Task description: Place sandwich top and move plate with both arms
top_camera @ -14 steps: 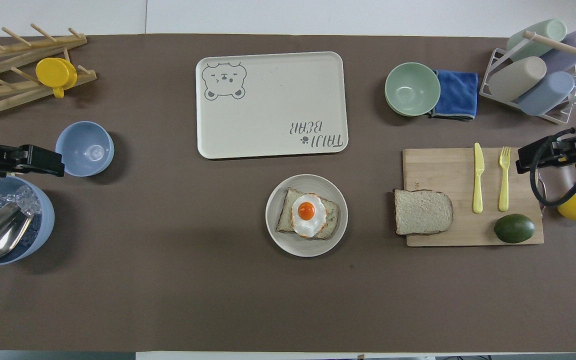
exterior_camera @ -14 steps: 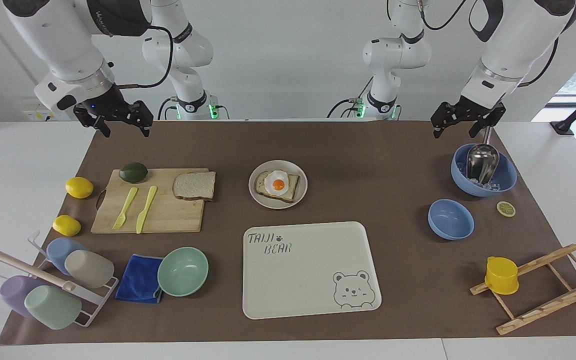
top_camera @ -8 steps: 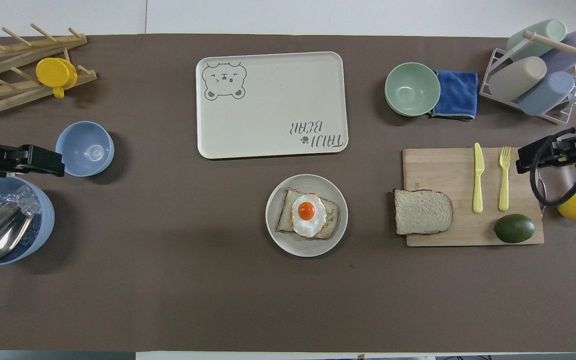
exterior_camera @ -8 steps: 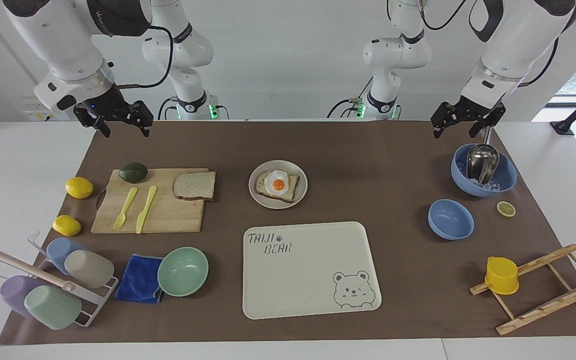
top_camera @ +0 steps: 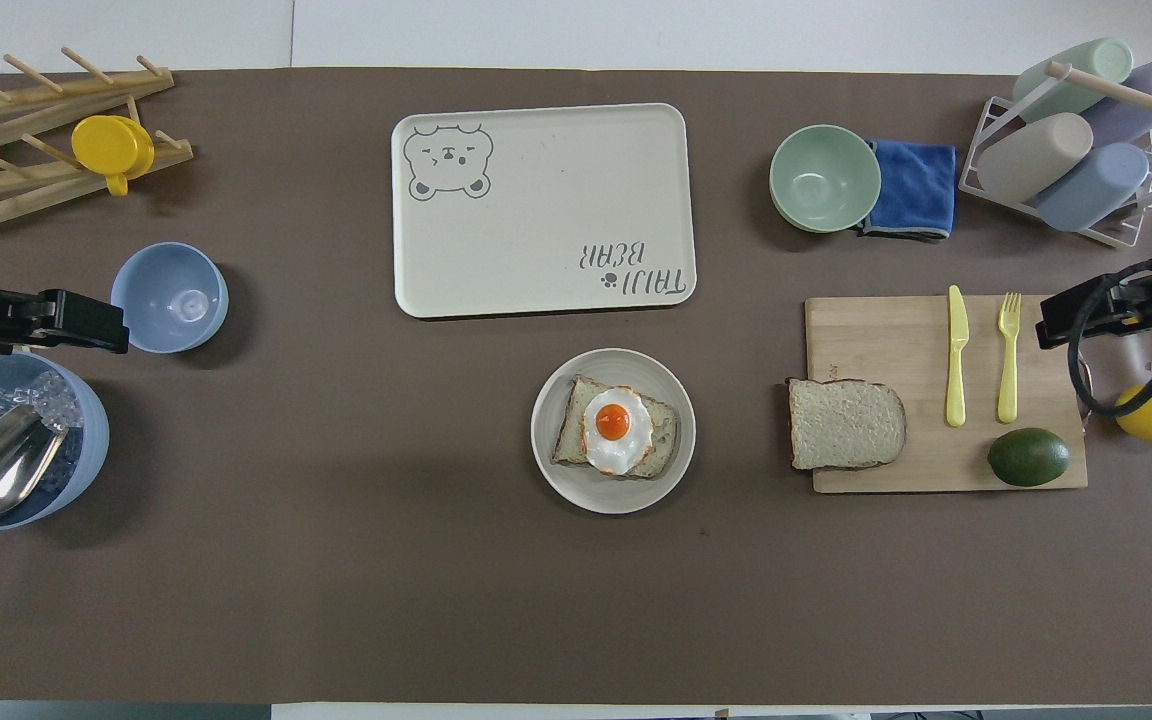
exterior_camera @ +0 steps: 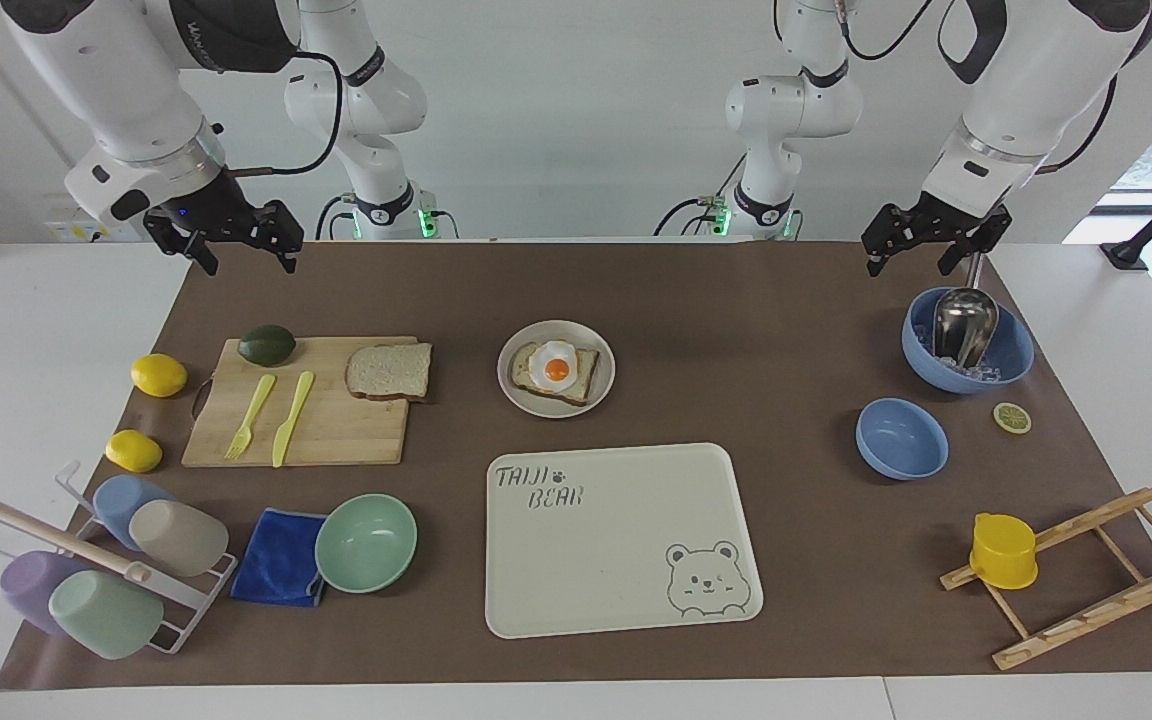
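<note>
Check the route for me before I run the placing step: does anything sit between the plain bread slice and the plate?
Nothing visible does. The bread slice lies at the cutting board's edge nearest the plate, with only bare brown mat between them. The right gripper is empty above the mat.

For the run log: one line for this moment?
left gripper: open, waiting | right gripper: open, raised | sandwich top: on board | plate: unmoved

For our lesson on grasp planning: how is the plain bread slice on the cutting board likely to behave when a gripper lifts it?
The sandwich top is thin and flat, so it would probably sag if pinched at one edge. It looks light and soft, likely to dent under firm fingers. One edge overhangs the cutting board, which probably gives a finger room beneath.
</note>
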`<control>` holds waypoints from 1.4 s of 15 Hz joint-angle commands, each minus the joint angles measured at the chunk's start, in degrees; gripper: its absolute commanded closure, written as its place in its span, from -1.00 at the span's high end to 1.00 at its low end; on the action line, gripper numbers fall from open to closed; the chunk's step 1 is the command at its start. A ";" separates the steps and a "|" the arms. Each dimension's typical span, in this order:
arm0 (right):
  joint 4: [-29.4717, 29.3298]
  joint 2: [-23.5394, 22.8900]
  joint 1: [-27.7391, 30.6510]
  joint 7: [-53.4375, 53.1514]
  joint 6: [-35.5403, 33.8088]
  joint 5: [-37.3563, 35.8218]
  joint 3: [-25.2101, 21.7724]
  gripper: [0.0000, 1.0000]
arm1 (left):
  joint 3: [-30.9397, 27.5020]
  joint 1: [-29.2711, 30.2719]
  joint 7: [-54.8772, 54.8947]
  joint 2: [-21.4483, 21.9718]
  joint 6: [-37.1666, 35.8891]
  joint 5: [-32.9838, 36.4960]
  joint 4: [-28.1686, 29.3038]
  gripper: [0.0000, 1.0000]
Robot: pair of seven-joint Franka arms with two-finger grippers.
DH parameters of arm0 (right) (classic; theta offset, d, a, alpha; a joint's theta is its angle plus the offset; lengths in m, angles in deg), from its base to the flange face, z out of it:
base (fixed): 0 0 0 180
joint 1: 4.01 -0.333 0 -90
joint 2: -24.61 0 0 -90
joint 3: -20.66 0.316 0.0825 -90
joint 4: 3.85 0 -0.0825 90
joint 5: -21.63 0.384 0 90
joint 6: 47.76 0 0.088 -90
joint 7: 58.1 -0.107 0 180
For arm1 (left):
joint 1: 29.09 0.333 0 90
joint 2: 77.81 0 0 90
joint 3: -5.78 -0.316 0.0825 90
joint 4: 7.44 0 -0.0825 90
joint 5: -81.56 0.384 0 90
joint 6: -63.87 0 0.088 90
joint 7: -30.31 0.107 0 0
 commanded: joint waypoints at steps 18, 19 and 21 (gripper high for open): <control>16.60 -18.34 -23.16 -32.34 19.77 -20.98 0.72 1.00 | 0.35 0.67 0.02 0.79 -0.51 -0.71 0.39 1.00; 17.74 -18.16 -23.16 -32.51 20.64 -20.90 0.72 1.00 | 0.35 0.67 0.02 0.79 -0.51 -0.71 0.39 1.00; 19.24 -17.64 -22.98 -32.69 21.00 -20.81 0.72 1.00 | 0.35 0.67 0.02 0.79 -0.51 -0.71 0.39 1.00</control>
